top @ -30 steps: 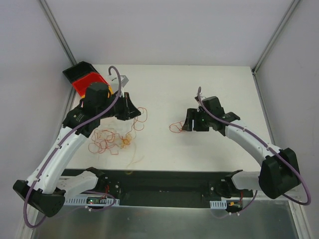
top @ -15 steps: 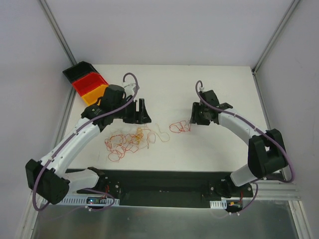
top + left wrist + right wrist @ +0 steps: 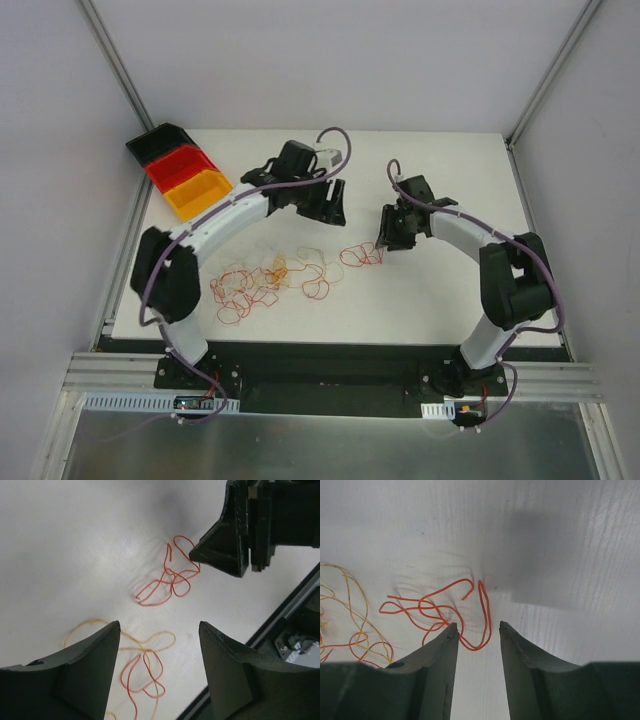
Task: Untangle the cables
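left tool (image 3: 334, 203) has released, jaws wide and empty; thin orange-red wire cables (image 3: 262, 285) now lie spread along the white worktop (image 3: 440, 300), one red loop (image 3: 437, 611) inside the right tool (image 3: 476, 626), its jaws narrowing but parted.

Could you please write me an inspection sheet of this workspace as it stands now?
Surface: white table, no spills or marks seen.
Job's things: main tangle of thin wires in orange, red and yellow, left of centre; small red-orange bundle just to its right.
Clutter: bins in black, red and orange, at the far left corner.
Grippers: left gripper open and empty, above the table; right gripper open and low, with a loop of the small red-orange bundle between its fingertips, not clamped.
Cables: purple arm cables arch over the arms, off the wires.
Surroundings: pale walls and metal frame posts; nothing else seen.
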